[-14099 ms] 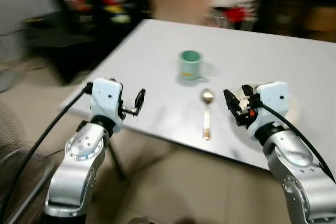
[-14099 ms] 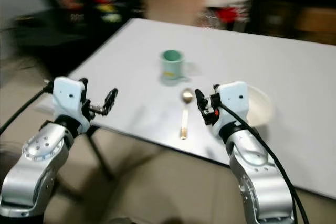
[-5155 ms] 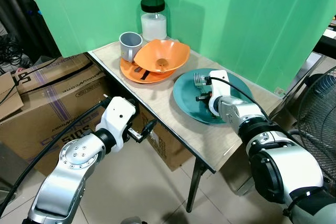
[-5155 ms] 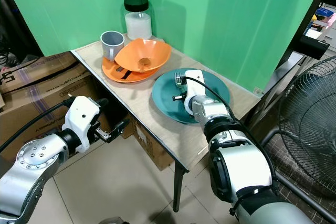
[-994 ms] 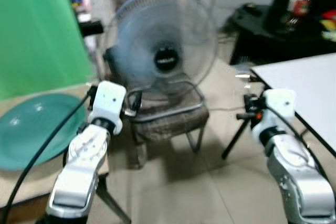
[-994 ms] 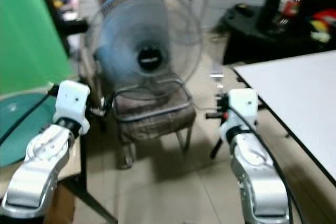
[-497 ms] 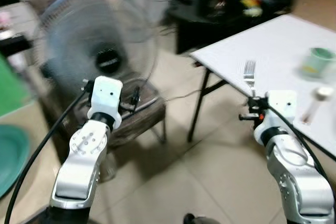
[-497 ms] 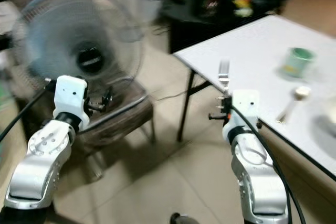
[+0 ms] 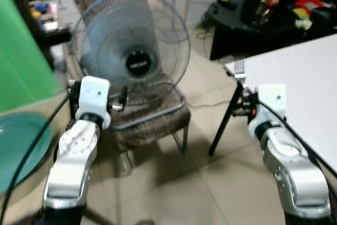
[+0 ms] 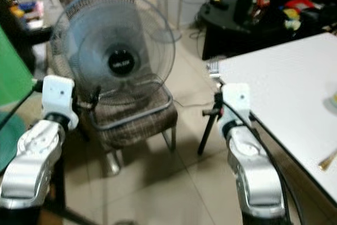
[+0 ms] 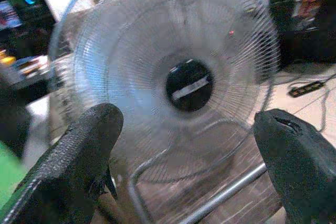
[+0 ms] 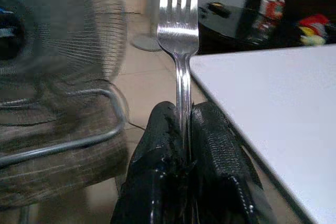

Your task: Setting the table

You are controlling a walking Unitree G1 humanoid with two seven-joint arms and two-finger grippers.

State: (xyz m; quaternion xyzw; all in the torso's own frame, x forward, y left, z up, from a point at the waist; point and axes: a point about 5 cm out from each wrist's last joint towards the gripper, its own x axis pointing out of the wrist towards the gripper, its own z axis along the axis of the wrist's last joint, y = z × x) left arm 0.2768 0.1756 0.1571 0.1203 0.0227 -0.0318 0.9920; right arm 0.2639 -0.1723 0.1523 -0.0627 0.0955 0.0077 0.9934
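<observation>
Mid-transit. I have the right pincer clamped tight on a fork, handle pinched between both fingers, tines pointing forward. That level hold looks sensible for walking: the tines stay clear of the arm and the fork can't swing.

In the head views the fork rides just above the right wrist, near the corner of the white surface on my right. It is not over the surface, still out over the floor beside the table leg.

The left pincer is spread wide with nothing in it, fingers well apart, pointing at a standing fan that sits on a chair. The left arm is just carried along, no job for it that I can see.

A teal plate sits at the far left edge on another surface in front of a green screen. At the far right edge of the right eye view I can make out something slim and pale on the white surface, likely cutlery, too blurred to call.

My read: the fork is in carry, with placement still ahead. Next I need to square up to the white surface before lowering, since the pincer sits a little higher than its edge and a sideways swing could clip the corner. Frames are soft from motion.
</observation>
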